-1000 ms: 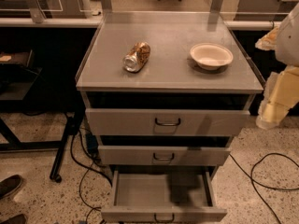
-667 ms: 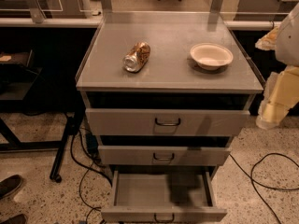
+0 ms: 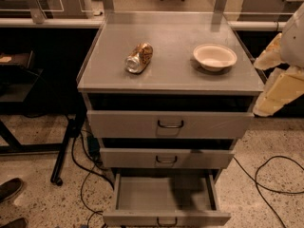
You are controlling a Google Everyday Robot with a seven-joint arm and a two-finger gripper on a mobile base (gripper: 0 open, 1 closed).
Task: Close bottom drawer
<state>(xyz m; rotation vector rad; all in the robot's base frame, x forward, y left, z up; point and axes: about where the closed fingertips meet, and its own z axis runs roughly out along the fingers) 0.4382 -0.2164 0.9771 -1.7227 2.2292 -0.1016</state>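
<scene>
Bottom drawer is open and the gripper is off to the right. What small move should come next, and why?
Probably lower the gripper toward the bottom drawer: it stands pulled far out, while the gripper hangs right of the cabinet, up above the level of the cabinet top.

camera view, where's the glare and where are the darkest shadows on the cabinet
In the camera view, light comes from above: the cabinet top has a soft sheen toward its back edge, the gaps above the top drawer and middle drawer are near black, a shadow darkens the right of the bottom drawer tray, and the gripper at the right edge is brightly lit.
</scene>
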